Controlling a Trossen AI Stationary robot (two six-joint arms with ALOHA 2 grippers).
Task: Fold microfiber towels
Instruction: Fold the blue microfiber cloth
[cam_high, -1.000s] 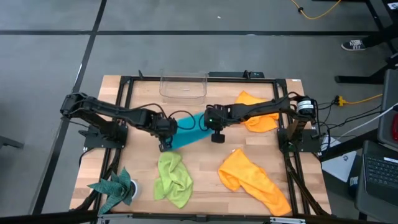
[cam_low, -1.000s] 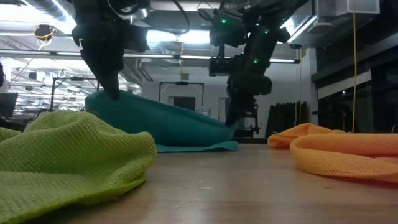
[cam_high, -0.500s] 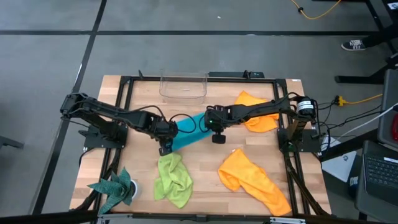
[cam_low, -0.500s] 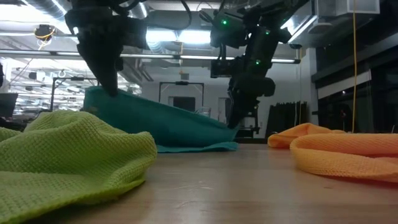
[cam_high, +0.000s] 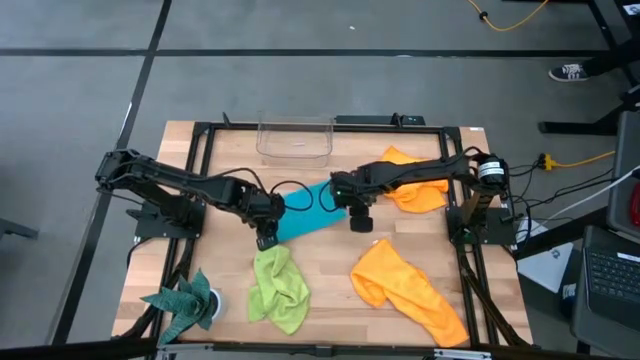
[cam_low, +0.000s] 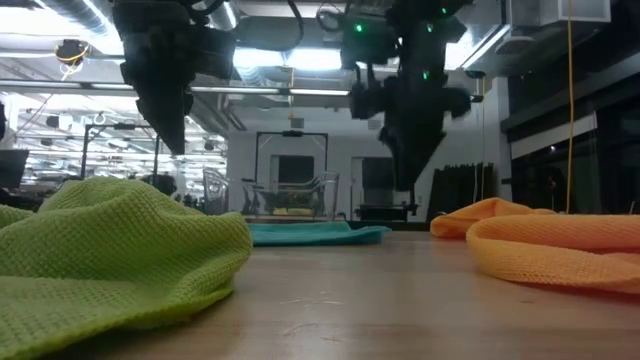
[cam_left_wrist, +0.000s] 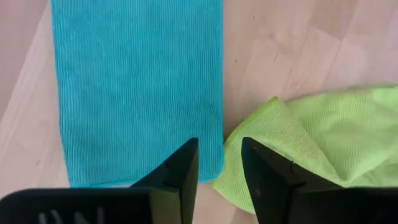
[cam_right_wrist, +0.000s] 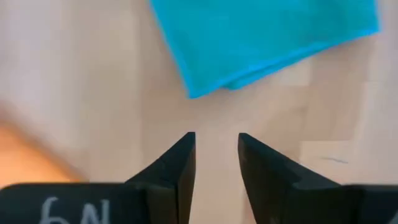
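Two grippers have let go of the turquoise towel (cam_high: 308, 212) since half a second ago: then we saw it held up off the wood between them as a raised sheet, and now it lies flat on the table (cam_high: 330, 272) near the middle, folded over on itself. We find the left gripper (cam_high: 265, 239) lifted just above the towel's near left corner, beside the lime-green towel (cam_high: 279, 288), its fingers (cam_left_wrist: 176, 174) parted by a narrow gap and holding nothing. Our right gripper (cam_high: 361, 222) has drawn off to the right of the towel's right end and hangs above bare wood, its fingers (cam_right_wrist: 178, 163) likewise slightly apart and empty. One orange towel (cam_high: 405, 290) lies crumpled at the near right, the other orange towel (cam_high: 417, 190) under the right arm farther back.
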